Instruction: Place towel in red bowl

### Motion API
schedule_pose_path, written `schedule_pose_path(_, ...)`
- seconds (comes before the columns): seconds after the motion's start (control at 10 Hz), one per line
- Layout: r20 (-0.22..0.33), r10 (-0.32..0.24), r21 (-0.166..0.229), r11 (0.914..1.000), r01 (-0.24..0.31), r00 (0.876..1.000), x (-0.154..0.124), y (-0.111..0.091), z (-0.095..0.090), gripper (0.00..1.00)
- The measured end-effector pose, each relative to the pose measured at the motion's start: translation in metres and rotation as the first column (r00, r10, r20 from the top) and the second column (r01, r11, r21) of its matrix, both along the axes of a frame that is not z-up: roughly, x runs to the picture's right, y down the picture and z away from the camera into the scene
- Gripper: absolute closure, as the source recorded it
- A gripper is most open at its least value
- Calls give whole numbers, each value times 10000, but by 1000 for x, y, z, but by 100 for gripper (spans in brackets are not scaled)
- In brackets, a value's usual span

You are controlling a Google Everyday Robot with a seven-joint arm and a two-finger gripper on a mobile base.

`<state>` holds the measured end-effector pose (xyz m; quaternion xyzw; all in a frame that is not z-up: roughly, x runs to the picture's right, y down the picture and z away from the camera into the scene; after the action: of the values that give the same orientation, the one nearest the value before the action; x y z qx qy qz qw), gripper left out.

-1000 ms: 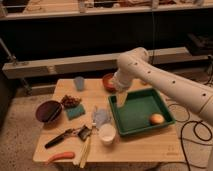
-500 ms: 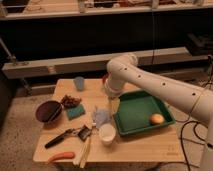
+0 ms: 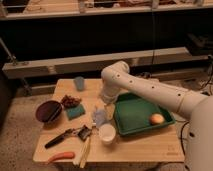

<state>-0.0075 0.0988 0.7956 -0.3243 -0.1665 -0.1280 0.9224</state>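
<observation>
The towel (image 3: 99, 118) is a crumpled pale cloth lying on the wooden table (image 3: 140, 147), just left of the green tray. A dark red bowl (image 3: 48, 111) stands at the table's left edge, with something dark inside it. My gripper (image 3: 106, 106) points down at the end of the white arm, right above the towel's upper right edge. I cannot tell whether it touches the towel.
A green tray (image 3: 134, 111) holds an orange fruit (image 3: 157, 119). A white cup (image 3: 106, 134) stands in front of the towel. A teal sponge (image 3: 76, 112), brown clump (image 3: 70, 101), blue cup (image 3: 79, 83), black-handled tool (image 3: 61, 138) and carrot (image 3: 59, 157) lie around.
The arm has swung left and down from over the tray, bringing my gripper over the towel. The arm now covers a reddish bowl at the table's back.
</observation>
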Motion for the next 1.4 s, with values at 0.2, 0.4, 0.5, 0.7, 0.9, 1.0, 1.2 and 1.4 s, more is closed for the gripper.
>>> schedule_pose_path(0.2,74,-80,-223,9997,82,9999,-19,14,16,20)
schedule_pose_path(0.4,-220,98,-323,9994,-105,9997,-12,21,37,20)
schedule_pose_path(0.5,-290,140,-324,9994,-149,9995,-12,22,42,20)
schedule_pose_path(0.7,-485,195,-268,9994,-209,9986,-10,21,53,20)
schedule_pose_path(0.9,-687,118,-251,9996,-136,9976,-7,28,66,20)
schedule_pose_path(1.0,-717,51,-275,9996,-71,9974,-9,34,71,20)
schedule_pose_path(1.2,-854,41,-368,9993,-73,9963,-5,47,82,20)
schedule_pose_path(1.4,-864,65,-413,9991,-101,9962,-6,53,86,27)
